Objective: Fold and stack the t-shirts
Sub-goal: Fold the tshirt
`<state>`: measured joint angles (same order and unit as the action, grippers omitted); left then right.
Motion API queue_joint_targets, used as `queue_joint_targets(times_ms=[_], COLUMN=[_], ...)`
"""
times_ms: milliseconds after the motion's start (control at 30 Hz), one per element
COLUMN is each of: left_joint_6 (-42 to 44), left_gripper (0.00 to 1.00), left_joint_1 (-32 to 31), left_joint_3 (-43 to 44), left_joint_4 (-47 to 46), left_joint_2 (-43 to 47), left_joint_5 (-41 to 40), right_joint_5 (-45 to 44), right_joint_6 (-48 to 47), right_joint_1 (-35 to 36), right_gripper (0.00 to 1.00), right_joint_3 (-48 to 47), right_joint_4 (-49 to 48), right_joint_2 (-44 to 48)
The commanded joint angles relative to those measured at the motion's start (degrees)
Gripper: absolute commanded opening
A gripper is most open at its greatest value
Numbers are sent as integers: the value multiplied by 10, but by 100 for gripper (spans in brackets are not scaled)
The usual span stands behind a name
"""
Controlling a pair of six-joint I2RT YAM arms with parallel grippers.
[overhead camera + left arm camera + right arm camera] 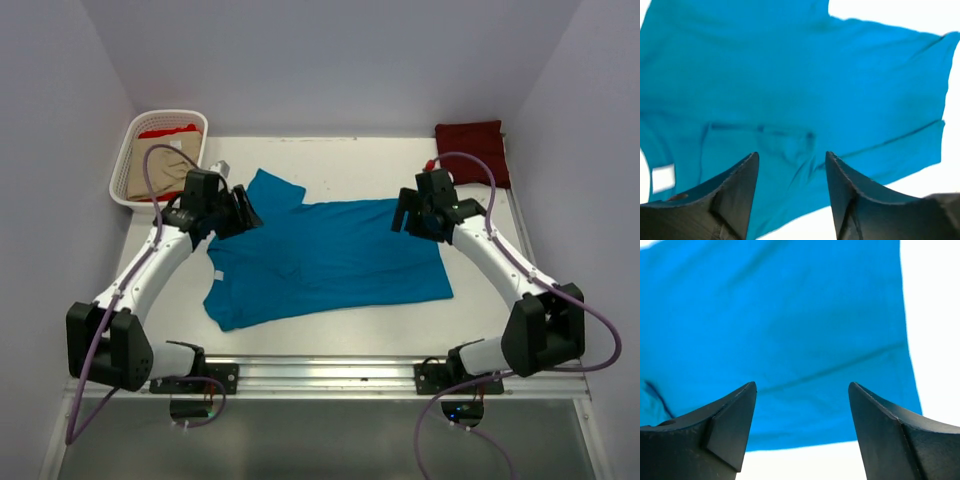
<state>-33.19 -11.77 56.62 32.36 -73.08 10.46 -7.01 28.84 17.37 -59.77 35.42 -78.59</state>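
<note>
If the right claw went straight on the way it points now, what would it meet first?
The teal-blue t-shirt: the open right claw aims at the cloth near its hemmed edge, with nothing between. How far above the cloth it hangs is unclear.

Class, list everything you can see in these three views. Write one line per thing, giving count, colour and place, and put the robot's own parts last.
teal-blue t-shirt: one, teal-blue, spread flat in the middle of the table
maroon t-shirt: one, dark maroon, folded at the table's far right corner
basket: one, white slotted plastic, far left corner
beige t-shirt: one, beige, bunched inside the basket
red t-shirt: one, bright red, inside the basket at its far side
table: one, white, under everything
left gripper: one, black, open, above the teal-blue t-shirt's left end
right gripper: one, black, open, above its right end
</note>
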Motion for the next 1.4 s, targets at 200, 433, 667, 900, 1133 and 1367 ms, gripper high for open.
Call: queue_joint_targets(times_ms=[200,433,667,900,1133,1367], left_joint_6=[92,160,166,169,165,147], left_gripper=[64,64,66,68,69,68], left_joint_1=[19,27,48,69,73,73], left_joint_3=[227,385,486,565,631,677], left_joint_4=[-80,-73,-66,-98,-127,-120], left_joint_2=[-289,-435,-543,-609,-659,-703], left_joint_5=[11,-76,-94,-63,-13,35], right_joint_5=[-27,-16,1,14,10,0], right_joint_6=[-9,-22,-26,-26,-35,-35], right_joint_1=[1,1,1,1,1,1], right_gripper=[80,80,80,82,83,83], right_joint_3=[-92,-50,-17,-12,-18,-25], right_joint_4=[24,17,25,33,46,50], right_joint_2=[-54,19,59,65,71,66])
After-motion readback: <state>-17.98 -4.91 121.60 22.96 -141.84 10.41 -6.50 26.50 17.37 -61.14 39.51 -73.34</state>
